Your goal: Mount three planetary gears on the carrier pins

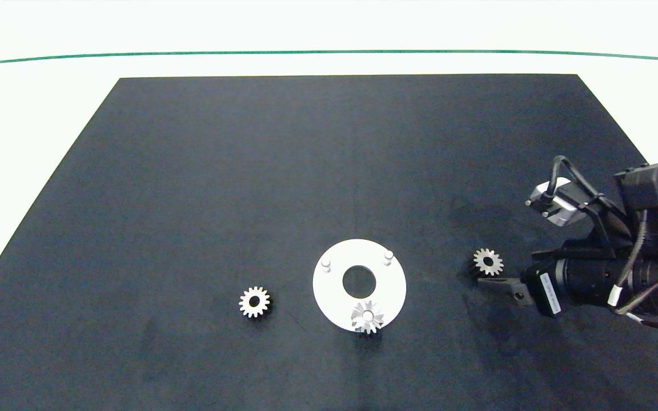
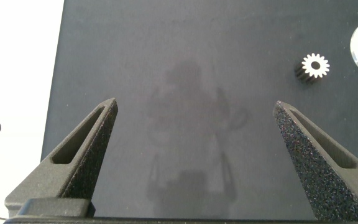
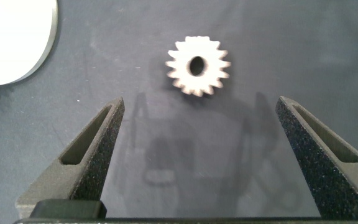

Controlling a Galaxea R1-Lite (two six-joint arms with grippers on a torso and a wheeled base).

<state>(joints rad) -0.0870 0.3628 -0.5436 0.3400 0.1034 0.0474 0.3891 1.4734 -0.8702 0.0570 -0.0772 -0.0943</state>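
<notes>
One of the planetary gears [image 1: 367,317] already sat on the near carrier pin [image 1: 368,314] of the white disc [image 1: 334,291], at the disc's edge closest to me. The other two carrier pins, the left pin [image 1: 325,264] and the right pin [image 1: 388,256], stood bare on the far side of the disc's centre hole. A second gear [image 1: 488,261] lay flat on the black mat [image 1: 306,171] to the right of the disc, well apart from it. My right claw [image 1: 492,283] hung just beside that gear on its near side, fingers spread wide apart and holding nothing; from my right wrist the gear [image 3: 197,66] showed beyond the open fingertips, centred between them, with the disc's rim [image 3: 36,43] off to one side. Nothing lay between the claw and the gear. The third gear [image 1: 255,301] rested on the mat left of the disc, near but not touching it. My left claw [image 2: 194,118] was out of the overhead view; its own camera showed its fingers wide apart over bare mat, with that left-hand gear [image 2: 314,65] some way off. The mat covered most of the white tabletop [image 1: 32,114].
</notes>
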